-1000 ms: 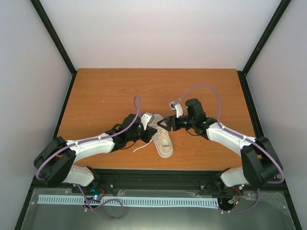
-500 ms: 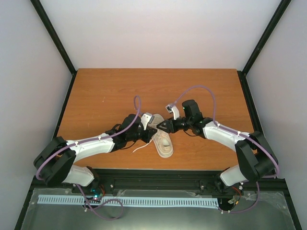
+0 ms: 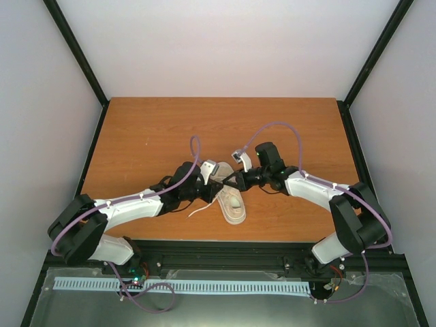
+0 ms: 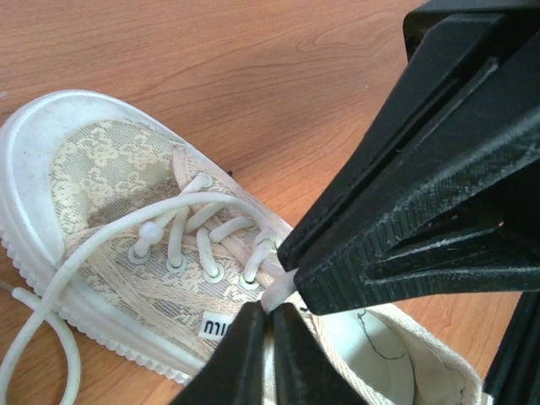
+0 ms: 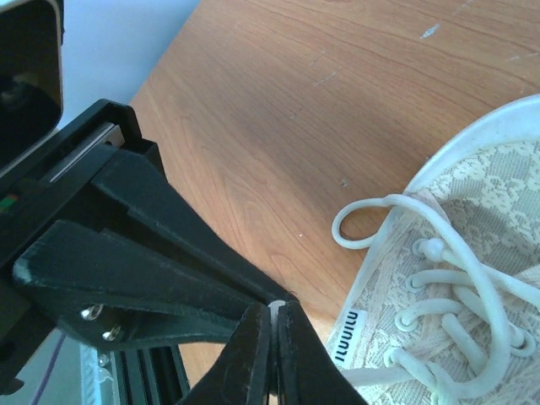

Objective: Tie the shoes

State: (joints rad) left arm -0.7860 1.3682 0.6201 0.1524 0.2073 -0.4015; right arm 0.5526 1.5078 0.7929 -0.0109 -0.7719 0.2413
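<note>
Your left pincer (image 4: 268, 319) is starting to let go of the lace (image 4: 278, 291) beside the top eyelets. Your right pincer (image 5: 272, 316) meets it tip to tip, clamped on the same white strand, probably to take it over. Just below both, the shoe (image 4: 110, 186) lies on the desk (image 4: 253, 59).

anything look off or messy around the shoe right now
The sneaker is untied: a loose lace trails off it onto the table, with no bow. The left gripper is starting to open and the right gripper is shut on lace by the top eyelets. No damage shows.
</note>
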